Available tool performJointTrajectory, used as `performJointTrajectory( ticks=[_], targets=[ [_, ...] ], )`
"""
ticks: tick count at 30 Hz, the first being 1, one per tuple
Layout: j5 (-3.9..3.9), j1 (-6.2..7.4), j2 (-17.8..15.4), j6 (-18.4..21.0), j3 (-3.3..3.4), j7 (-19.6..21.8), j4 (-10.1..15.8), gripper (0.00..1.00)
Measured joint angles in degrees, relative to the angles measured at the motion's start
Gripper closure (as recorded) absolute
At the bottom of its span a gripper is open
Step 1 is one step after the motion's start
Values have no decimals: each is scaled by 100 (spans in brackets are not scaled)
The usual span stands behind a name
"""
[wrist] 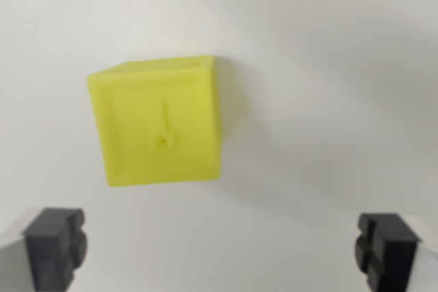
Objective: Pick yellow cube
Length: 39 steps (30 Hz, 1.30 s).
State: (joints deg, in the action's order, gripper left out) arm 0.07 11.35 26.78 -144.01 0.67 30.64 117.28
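Cube [159, 124] seen on white table [328, 66], beyond the jaws, left of their midline. Jaws spread wide, nothing gripped.

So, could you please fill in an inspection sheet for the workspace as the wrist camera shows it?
Surface: plain white surface, bare apart from the cube.
Job's things: yellow cube, slightly rotated, resting free, small hole and groove on its top face.
Clutter: nothing seen.
Grippers: gripper open, black fingertips at the lower corners, clear of the cube.
Cables: nothing seen.
Surroundings: nothing seen beyond the surface.
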Motion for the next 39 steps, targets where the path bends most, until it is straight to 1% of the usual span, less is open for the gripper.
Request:
performJointTrajectory(
  ticks=[18,39],
  targets=[
    [48,291,587,-376,2,-331,-207,0],
    [84,301,1213,-822,6,-396,-386,0]
  ],
)
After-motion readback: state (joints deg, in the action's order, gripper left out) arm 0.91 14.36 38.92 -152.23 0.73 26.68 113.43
